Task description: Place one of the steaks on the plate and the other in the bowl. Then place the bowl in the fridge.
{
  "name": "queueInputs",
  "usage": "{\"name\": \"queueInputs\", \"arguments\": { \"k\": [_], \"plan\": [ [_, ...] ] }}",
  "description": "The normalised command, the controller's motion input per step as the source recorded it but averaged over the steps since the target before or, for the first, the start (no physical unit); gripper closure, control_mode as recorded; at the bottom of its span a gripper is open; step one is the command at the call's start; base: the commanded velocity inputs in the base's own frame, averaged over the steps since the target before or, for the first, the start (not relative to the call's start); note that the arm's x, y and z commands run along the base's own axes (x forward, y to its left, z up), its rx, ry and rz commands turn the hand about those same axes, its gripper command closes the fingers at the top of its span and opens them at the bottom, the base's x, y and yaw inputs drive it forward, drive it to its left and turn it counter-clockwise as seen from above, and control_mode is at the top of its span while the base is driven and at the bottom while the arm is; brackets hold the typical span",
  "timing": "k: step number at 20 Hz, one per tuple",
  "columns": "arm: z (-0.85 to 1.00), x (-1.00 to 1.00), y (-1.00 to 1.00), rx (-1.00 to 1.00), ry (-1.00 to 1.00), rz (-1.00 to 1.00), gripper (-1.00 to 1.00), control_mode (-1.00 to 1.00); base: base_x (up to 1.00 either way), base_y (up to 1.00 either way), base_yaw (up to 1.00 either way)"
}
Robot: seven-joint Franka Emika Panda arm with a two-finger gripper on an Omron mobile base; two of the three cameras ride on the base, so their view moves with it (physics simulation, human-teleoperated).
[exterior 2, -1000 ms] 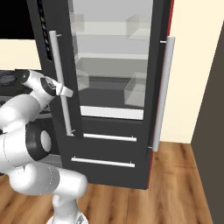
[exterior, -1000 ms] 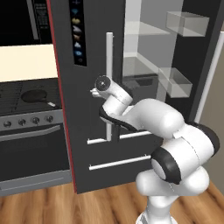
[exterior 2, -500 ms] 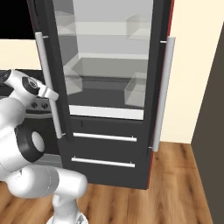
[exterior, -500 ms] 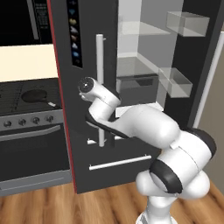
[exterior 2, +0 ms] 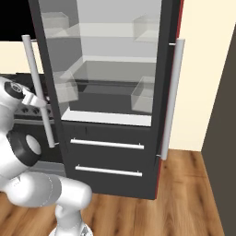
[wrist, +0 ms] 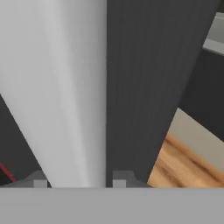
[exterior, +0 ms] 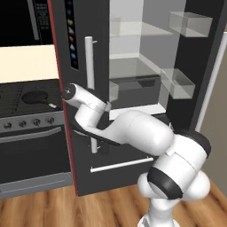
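My claw (wrist: 76,181) is clenched round the fridge's silver bar handle (wrist: 65,87), which runs up the left half of the hand view between my two fingertips (wrist: 39,181); the fridge (exterior: 133,88) fills the centre of the left base view, its left door (exterior: 77,111) swung open; glass shelves (exterior 2: 106,69) show at upper centre of the right base view; a stove (exterior: 26,111) sits at middle left of the left base view.

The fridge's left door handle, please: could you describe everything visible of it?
The handle is a long, upright silver bar, matte and metallic-looking, mounted on the outside of the fridge's dark door, which stands swung open. In the hand view it passes between the fingertips of the gripper, which closes around it.
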Motion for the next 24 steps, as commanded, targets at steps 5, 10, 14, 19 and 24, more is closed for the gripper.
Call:
{"name": "queueInputs", "arguments": {
  "k": [5, 10, 14, 19, 24],
  "plan": [
    [0.0, 0.0, 0.01, 0.0, 0.0, -0.03, -1.0, -1.0, 0.0, 0.0, 0.0],
    [0.02, -0.2, 0.0, 0.0, -0.01, -0.04, -1.0, -1.0, 0.0, 0.0, 0.0],
    [0.06, -0.38, 0.0, 0.0, 0.0, -0.06, -1.0, -1.0, 0.0, 0.0, 0.0],
    [0.04, -0.4, 0.08, 0.0, 0.0, -0.08, -1.0, -1.0, 0.0, 0.0, 0.0],
    [0.0, -0.02, 0.35, 0.0, -0.01, -0.09, -1.0, -1.0, 0.0, 0.0, 0.0]
  ]
}}
